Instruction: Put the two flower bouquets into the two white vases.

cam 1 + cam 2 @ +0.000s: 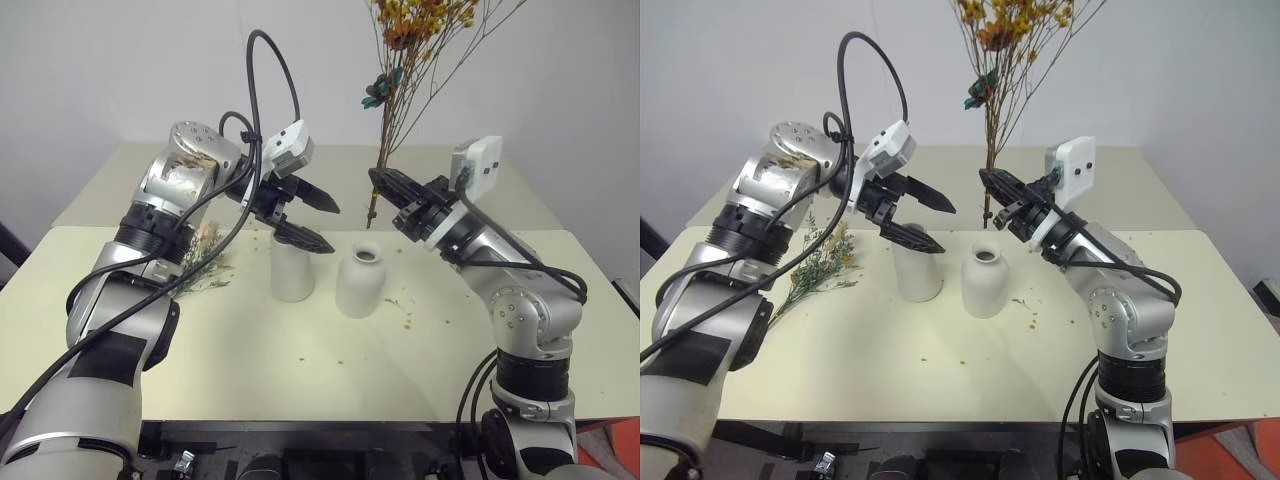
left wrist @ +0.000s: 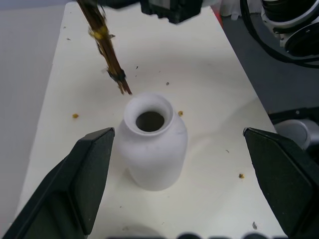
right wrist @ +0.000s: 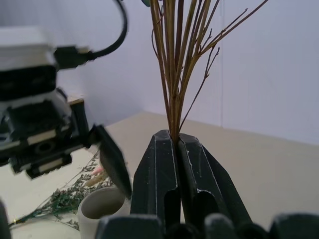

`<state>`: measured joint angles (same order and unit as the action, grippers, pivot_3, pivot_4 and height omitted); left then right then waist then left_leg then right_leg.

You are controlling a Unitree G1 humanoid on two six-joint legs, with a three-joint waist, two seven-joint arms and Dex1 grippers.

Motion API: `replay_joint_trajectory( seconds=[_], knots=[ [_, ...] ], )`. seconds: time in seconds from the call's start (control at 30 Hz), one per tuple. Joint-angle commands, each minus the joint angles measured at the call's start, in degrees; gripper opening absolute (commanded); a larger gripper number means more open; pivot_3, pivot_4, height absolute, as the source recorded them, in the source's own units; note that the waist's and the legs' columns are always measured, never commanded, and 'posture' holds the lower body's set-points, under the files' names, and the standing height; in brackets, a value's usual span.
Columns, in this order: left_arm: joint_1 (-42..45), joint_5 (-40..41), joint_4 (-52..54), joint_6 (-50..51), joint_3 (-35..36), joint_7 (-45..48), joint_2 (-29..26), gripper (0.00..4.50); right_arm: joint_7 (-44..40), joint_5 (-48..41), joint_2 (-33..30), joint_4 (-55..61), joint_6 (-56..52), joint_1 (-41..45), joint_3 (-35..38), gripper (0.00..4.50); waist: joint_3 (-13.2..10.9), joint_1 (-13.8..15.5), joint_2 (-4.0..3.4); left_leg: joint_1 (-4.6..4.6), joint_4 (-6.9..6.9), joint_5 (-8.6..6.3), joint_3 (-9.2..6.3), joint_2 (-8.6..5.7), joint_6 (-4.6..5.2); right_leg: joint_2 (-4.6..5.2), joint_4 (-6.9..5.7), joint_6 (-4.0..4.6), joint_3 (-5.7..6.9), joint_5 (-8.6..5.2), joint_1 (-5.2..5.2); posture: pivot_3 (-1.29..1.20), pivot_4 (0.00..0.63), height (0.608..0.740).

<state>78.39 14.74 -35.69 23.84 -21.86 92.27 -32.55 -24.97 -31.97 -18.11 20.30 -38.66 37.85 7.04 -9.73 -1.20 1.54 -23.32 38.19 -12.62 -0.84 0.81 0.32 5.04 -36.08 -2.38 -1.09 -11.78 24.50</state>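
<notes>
On the cream table, the two white vases stand side by side near the middle: the rounder bottle-shaped vase with the narrow neck on the right, its mouth open and dark with nothing in it, and the taller tapered vase just to its left, also showing nothing inside. Left of them the grey-green bouquet lies flat on the tabletop. The left gripper hangs above the taller vase, pointing right and downward, jaws spread wide and holding nothing. The right gripper reaches up and left above the bottle vase, fingers clenched on the stems of the yellow-orange bouquet, which stands nearly upright with its cut ends hanging just above and behind the bottle vase's mouth.
</notes>
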Motion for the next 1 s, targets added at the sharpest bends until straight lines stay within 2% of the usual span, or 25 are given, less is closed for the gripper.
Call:
replay_joint_trajectory(
  seconds=[0.03,0.37,1.0],
  knots=[
    [2.8,-1.18,-1.64,-0.78,-0.73,0.23,0.14,4.5,-1.15,0.18,-0.68,2.96,3.22,-1.11,-0.38,0.04,0.0,0.01,0.0,0.0,0.0,0.0,0.0,0.0,0.0,0.0,0.0,0.0,0.0,0.0,0.0,0.0,0.15,0.74],
    [4.45,-2.74,-5.84,-1.72,-0.24,0.23,1.72,4.5,-2.19,0.82,-0.81,4.75,5.02,-5.14,-2.7,0.04,0.0,-0.02,0.01,0.0,0.02,0.0,-0.02,0.01,0.0,-0.02,-0.01,-0.07,0.0,-0.04,0.0,0.0,0.15,0.74],
    [4.19,-2.47,-6.15,-2.18,0.21,0.23,1.1,4.5,-2.5,6.93,1.1,1.69,13.66,-12.34,-5.71,0.04,-0.01,0.02,0.01,-0.01,0.04,0.0,-0.03,0.01,0.0,-0.03,-0.02,-0.12,0.0,-0.07,0.0,0.0,0.15,0.74]
  ],
)
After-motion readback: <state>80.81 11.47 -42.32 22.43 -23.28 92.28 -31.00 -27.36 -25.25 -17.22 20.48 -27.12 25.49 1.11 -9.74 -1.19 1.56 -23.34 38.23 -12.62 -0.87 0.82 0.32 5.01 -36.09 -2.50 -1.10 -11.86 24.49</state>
